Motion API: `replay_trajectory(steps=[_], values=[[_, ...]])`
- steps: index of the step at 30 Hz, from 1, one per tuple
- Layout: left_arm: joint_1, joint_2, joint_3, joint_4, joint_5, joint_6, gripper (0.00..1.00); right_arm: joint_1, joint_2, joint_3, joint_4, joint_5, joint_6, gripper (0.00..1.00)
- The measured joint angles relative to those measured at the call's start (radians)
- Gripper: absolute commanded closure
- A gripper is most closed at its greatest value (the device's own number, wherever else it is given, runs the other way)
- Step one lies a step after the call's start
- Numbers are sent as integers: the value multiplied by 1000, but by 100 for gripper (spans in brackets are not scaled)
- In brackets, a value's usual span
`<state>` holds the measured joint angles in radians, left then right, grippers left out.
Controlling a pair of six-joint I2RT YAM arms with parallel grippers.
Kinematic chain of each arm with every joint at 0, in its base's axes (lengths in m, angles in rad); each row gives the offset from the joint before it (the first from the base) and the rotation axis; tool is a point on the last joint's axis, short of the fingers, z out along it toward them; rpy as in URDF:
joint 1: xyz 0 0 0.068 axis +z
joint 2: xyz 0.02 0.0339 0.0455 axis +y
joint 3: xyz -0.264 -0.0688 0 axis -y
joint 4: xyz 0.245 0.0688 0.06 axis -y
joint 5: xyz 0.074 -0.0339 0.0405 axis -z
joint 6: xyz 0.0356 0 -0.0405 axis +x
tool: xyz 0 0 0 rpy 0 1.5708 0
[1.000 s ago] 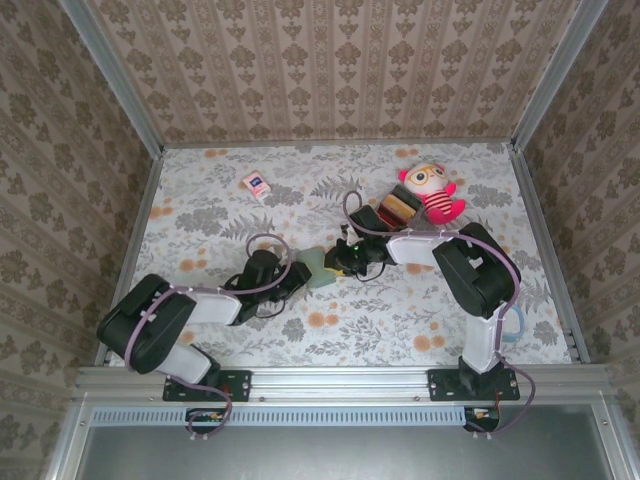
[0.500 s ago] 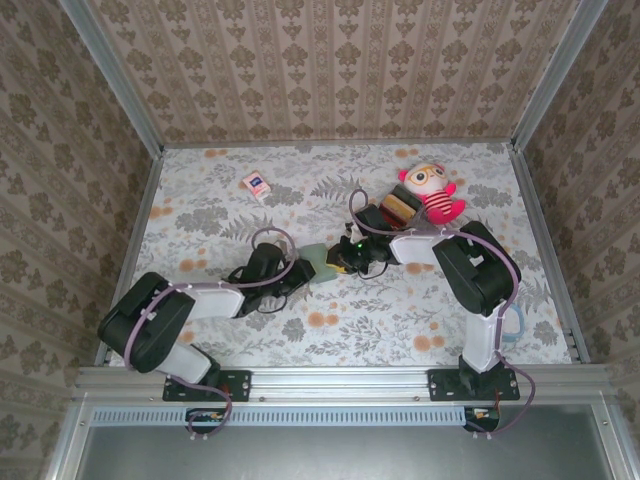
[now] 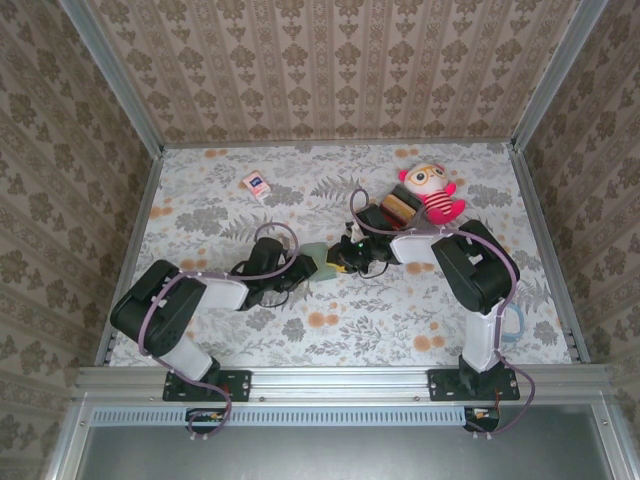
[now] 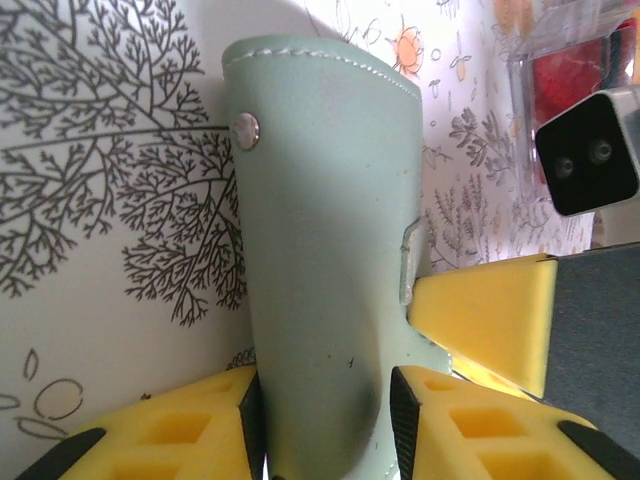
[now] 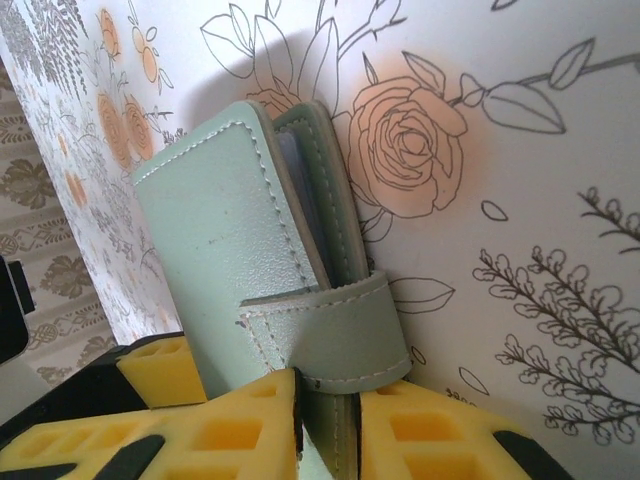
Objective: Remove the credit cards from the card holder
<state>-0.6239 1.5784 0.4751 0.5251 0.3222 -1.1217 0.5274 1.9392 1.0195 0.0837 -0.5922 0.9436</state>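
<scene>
Folded card holder (image 3: pixel 316 257) is clamped at one end: left gripper (image 3: pixel 296 270) still open at its 8 o'clock, right gripper (image 3: pixel 338 262) closed at its 3 o'clock.

Surface (image 3: pixel 400 320), centre: card holder (image 3: pixel 318 262), between left end effector (image 3: pixel 297 270) on its left and right end effector (image 3: pixel 340 262) on its right. Far left: packet (image 3: pixel 256 184). Far right: block stack (image 3: pixel 398 208), plush toy (image 3: pixel 432 193) just right of it.

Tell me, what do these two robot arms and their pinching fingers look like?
The left arm and right arm pair bulky black joints with white tubular links, and lilac cables loop along them. Their fingers are bright yellow, moulded with hollow cells and lined with black strips.
</scene>
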Motion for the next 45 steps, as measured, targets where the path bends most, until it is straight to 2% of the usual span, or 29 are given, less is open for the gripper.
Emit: replay_trajectory(steps=[4, 7, 10, 14, 19, 23, 26, 33, 37, 41, 45], values=[[11, 13, -3, 28, 22, 0, 67, -6, 4, -1, 8, -8, -2, 77], [26, 26, -3, 38, 50, 6, 76, -7, 4, -1, 6, -12, -21, 71], [37, 26, 6, 35, 77, 26, 82, -6, -7, -1, -24, -7, -60, 62], [37, 23, 46, -7, 94, 69, 84, -6, -75, 2, -144, 48, -141, 42], [36, -52, 129, -251, 62, 184, 84, -10, -189, 23, -294, 168, -249, 24], [27, -156, 262, -564, -52, 336, 84, -28, -285, 24, -362, 273, -341, 15], [6, -217, 371, -763, -156, 444, 85, -48, -351, 6, -372, 341, -393, 14], [-57, -242, 594, -1138, -436, 624, 85, -74, -513, -216, -245, 428, -414, 13], [-104, -179, 709, -1300, -637, 670, 86, -74, -544, -283, -188, 436, -414, 12], [-148, -43, 808, -1433, -814, 657, 87, -74, -557, -303, -126, 455, -406, 13], [-180, 105, 874, -1513, -914, 621, 83, -76, -605, -382, -43, 480, -372, 12]])
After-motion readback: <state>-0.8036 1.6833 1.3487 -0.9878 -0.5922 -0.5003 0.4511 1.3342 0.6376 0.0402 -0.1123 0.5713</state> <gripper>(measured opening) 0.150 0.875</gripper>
